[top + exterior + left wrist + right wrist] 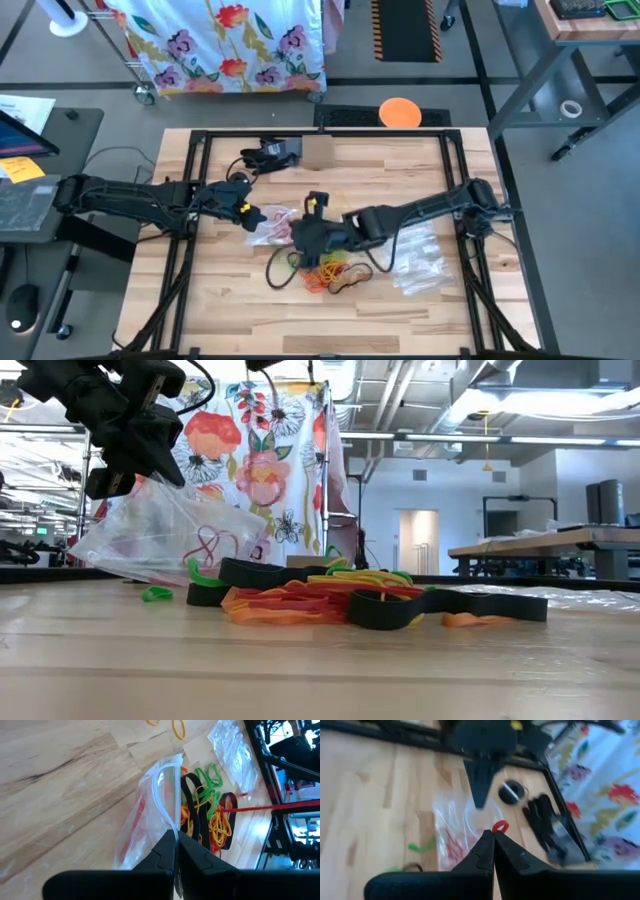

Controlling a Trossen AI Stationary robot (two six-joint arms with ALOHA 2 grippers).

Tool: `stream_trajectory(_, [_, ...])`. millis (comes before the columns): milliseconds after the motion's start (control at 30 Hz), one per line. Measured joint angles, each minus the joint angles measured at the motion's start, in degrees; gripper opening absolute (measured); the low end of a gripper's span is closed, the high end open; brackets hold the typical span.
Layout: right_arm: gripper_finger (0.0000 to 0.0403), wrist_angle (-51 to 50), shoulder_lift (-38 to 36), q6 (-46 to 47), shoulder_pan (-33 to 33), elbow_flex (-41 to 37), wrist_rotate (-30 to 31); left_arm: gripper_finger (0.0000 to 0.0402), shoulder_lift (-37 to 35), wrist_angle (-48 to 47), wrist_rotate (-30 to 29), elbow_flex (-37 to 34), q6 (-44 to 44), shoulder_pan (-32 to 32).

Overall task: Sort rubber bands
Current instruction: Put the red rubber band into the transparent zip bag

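A red band [500, 826] is pinched by the closed right hand [493, 836] just beside the bag [150, 815] gripped open-mouthed by the left hand [176, 837]

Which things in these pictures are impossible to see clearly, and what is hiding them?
- Rubber bands, high view: partly hidden under the right end effector; too small to count.
- Red band, right wrist view: blurred; whether the shut end effector grips it is unclear.
- Clear bag, left wrist view: its lower part is hidden by the left end effector pinching it.
- Bag contents, low view: blurred by plastic.
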Motion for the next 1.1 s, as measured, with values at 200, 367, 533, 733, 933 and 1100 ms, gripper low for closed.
stream_trajectory(200, [0.0, 4.8, 0.0, -3.2, -2.2, 0.0, -2.1, 0.0, 0.0, 0.2, 0.0, 0.0, -1.3, 0.0])
stream_trajectory(367, [0.0, 7.4, 0.0, -5.4, -3.2, 0.0, -4.4, 0.0, 0.0, 1.0, 1.4, 0.0, -1.2, -0.2])
stream_trajectory(533, [0.0, 8.0, 0.0, -5.9, -4.2, 0.0, -5.5, 0.0, 0.0, 7.2, 2.1, 0.0, -0.3, -1.4])
stream_trajectory(733, [0.0, 10.7, 0.0, -7.6, -4.2, 0.0, -5.7, 0.0, 0.0, 10.6, 2.3, 0.0, -0.1, -2.4])
stream_trajectory(933, [0.0, 13.1, 0.0, -9.0, -4.5, 0.0, -5.7, 0.0, 0.0, 10.3, 2.3, 0.0, -0.1, -3.5])
stream_trajectory(1100, [0.0, 13.5, 0.0, -9.0, -5.5, 0.0, -5.4, 0.0, 0.0, 10.4, 2.4, 0.0, -0.2, -4.1])
